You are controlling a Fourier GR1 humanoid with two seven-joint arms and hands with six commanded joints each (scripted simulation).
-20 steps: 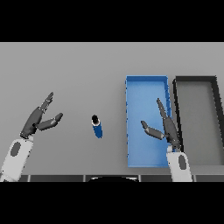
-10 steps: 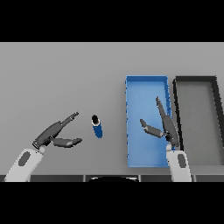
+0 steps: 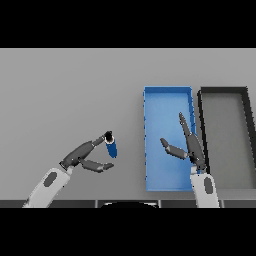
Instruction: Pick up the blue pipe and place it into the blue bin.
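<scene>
With our left hand [image 3: 82, 155] spread beside the ungrasped blue pipe [image 3: 111, 146] and right hand [image 3: 189, 145] open over the blue bin [image 3: 152, 100], pickup and placement remained.

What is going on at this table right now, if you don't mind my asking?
The robot is going for the blue pipe, which stands on the grey table to the left of the blue bin. Its left hand is open right beside the pipe, fingertips at its dark top, but not closed around it. The right hand hovers open over the blue bin. A dark bin sits to the right. The pipe is not yet lifted.
</scene>
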